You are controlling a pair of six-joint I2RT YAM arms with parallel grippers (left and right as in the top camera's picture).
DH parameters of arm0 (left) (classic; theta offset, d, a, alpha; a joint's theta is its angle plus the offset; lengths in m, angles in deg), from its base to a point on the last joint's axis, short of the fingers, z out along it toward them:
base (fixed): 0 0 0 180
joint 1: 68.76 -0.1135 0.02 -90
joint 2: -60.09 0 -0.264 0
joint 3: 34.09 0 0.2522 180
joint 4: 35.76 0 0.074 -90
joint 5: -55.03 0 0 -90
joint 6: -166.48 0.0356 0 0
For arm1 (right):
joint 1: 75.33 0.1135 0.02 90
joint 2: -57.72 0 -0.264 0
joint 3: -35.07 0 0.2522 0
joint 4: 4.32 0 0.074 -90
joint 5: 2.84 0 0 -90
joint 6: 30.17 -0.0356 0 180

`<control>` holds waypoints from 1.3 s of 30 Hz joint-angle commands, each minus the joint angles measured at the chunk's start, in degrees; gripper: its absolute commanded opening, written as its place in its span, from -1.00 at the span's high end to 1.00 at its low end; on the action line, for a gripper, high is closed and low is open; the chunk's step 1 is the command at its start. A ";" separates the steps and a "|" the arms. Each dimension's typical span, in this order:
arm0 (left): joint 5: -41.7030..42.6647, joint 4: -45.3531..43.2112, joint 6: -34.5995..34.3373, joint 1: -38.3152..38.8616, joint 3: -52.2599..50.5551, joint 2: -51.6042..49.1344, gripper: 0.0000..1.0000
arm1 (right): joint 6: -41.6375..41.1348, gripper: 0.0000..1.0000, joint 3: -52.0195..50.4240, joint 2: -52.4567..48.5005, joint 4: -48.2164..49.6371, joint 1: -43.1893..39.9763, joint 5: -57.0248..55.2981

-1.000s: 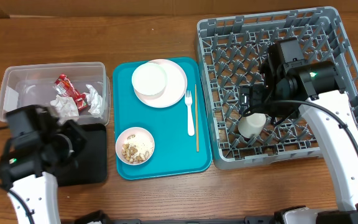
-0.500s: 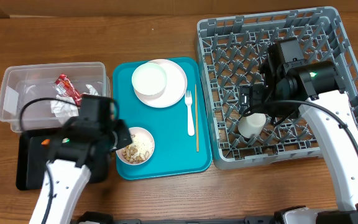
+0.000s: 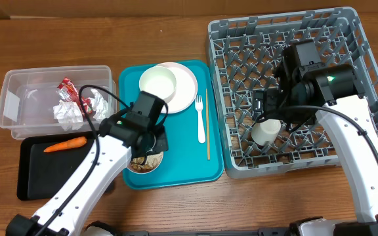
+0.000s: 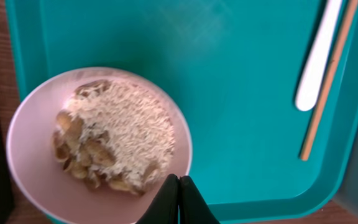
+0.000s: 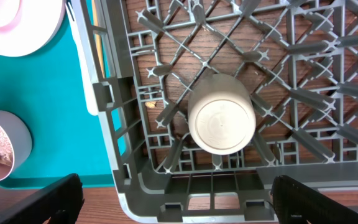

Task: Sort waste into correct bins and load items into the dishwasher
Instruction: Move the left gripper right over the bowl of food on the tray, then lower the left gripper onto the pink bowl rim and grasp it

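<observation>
My left gripper (image 3: 151, 145) is shut and empty, its tips (image 4: 179, 182) over the near rim of a white bowl (image 4: 98, 143) holding rice and beige food crumbs (image 4: 114, 137) on the teal tray. My right gripper (image 3: 271, 117) stands wide open above the small white cup (image 5: 221, 121), which sits upside down in the grey dishwasher rack (image 3: 359, 52). An orange carrot (image 3: 65, 145) lies in the black tray (image 3: 38, 177). Napkins (image 3: 67, 111) and a red wrapper (image 3: 71, 90) lie in the clear tub (image 3: 18, 98).
On the teal tray (image 3: 182, 164) stand a white plate (image 3: 186, 92) with an empty bowl (image 3: 158, 83) on it, a white fork (image 3: 200, 118) and a thin wooden stick (image 3: 207, 124). The rack lies below my right fingers.
My left arm has swung right from over the black tray to above the food bowl, still shut. The carrot now shows in the black tray. The right arm has not moved.
</observation>
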 commanded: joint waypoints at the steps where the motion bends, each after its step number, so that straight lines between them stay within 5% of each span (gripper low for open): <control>1: -1.95 -0.76 -0.81 1.36 2.25 -1.14 0.92 | 0.33 -1.00 1.14 0.66 0.24 0.17 0.24; 25: -2.89 -4.00 -2.29 2.12 2.25 -10.10 0.76 | 0.33 -1.00 1.14 0.66 0.24 0.17 0.24; 30: -2.69 -5.03 -2.32 2.14 2.25 -10.12 0.46 | 0.33 -1.00 1.14 0.66 0.24 0.17 0.24; 39: -2.67 -5.92 -2.29 2.14 2.23 -10.95 0.58 | 0.33 -1.00 1.14 0.66 0.24 0.17 0.24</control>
